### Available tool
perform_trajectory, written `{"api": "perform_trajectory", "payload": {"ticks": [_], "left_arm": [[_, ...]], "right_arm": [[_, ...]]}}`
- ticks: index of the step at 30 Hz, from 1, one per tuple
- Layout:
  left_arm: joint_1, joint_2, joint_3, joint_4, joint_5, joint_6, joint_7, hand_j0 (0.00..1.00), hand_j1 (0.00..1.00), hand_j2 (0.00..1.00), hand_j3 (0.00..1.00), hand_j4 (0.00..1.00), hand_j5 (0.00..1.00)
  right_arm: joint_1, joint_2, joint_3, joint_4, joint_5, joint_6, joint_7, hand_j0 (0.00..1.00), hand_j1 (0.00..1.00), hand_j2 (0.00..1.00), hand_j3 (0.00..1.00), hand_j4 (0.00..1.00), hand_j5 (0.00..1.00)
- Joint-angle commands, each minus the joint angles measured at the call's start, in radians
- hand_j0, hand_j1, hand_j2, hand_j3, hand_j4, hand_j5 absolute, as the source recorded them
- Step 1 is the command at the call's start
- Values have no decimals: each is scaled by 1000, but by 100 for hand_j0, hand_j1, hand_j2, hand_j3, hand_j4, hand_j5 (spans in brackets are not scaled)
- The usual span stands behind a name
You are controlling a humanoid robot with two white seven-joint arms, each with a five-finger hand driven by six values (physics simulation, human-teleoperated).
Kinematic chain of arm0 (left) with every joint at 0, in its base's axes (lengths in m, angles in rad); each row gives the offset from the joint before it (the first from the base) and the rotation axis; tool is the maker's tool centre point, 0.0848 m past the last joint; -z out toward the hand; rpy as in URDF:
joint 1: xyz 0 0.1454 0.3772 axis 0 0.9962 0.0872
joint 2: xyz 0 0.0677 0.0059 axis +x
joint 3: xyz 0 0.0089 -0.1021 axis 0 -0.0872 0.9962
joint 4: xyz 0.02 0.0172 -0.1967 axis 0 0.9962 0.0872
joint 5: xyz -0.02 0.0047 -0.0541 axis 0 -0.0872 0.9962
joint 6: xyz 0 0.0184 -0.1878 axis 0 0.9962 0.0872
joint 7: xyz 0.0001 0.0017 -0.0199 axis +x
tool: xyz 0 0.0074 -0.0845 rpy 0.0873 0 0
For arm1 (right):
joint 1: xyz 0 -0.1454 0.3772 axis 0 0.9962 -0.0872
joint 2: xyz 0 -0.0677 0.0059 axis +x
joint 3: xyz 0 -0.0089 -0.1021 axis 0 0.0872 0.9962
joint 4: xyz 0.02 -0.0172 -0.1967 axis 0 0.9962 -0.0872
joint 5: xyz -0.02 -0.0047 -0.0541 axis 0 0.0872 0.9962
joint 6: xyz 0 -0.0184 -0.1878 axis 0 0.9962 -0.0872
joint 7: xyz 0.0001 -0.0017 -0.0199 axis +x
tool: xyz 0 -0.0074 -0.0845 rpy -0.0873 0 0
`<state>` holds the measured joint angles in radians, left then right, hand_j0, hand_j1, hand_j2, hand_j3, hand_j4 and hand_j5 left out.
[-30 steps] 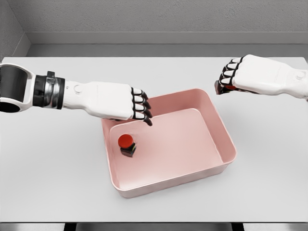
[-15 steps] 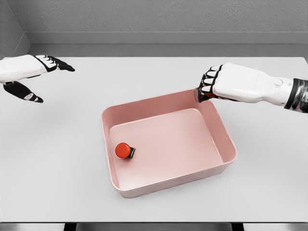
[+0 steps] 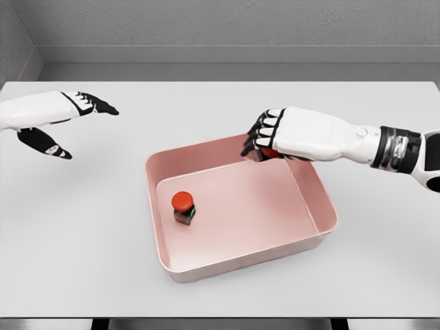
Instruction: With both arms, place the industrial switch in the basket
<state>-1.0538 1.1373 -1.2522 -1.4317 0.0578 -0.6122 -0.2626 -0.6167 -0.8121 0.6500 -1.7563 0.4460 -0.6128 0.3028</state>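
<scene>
You have a white table [image 3: 82, 261] carrying one pink basket [image 3: 323, 206], a shallow rectangular tub set a little askew near the table's middle, its long axis running left to right and tipped slightly up toward the far right. Your right hand [image 3: 265, 141] comes in from the right edge and hovers over the basket's far rim, just left of its far right corner; its fingers are curled down around a second industrial switch [image 3: 269, 152], of which you can see only a sliver of red and dark housing under the palm. Your left hand [image 3: 51, 120] sits well apart, over the table's far left part, fingers stretched out and thumb dropped, holding nothing. One industrial switch [image 3: 183, 207] stands upright inside the basket already, near its left wall, red mushroom button on top of a small dark body. The relation that matters for you: the held switch is directly above the far rim, so the basket's open floor lies toward you and slightly down from the right hand, which is by far the nearer hand. I judge a short move inward clears the rim before letting go. No brand, label or readable writing shows on anything.
</scene>
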Motion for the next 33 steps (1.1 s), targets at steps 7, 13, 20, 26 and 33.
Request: {"api": "perform_trajectory", "payload": {"ticks": [7,13,20,26,33], "left_arm": [[2,-1,-3,-21,7,1,0,100,100,100,100,100,100],[0,-1,-10,-32,7,1,0,100,100,100,100,100,100],[2,-1,-12,-50,5,1,0,100,100,100,100,100,100],[2,-1,-12,-52,4,1,0,100,100,100,100,100,100],[2,-1,-12,-53,4,1,0,100,100,100,100,100,100]], "right_arm": [[2,-5,-1,0,-12,2,-8,100,100,100,100,100,100],[-15,36,4,-2,-63,2,-8,100,100,100,100,100,100],[-6,42,10,0,-73,2,-7,100,100,100,100,100,100],[-6,42,48,0,-76,2,-2,100,100,100,100,100,100],[-11,30,37,0,-84,2,-7,100,100,100,100,100,100]]}}
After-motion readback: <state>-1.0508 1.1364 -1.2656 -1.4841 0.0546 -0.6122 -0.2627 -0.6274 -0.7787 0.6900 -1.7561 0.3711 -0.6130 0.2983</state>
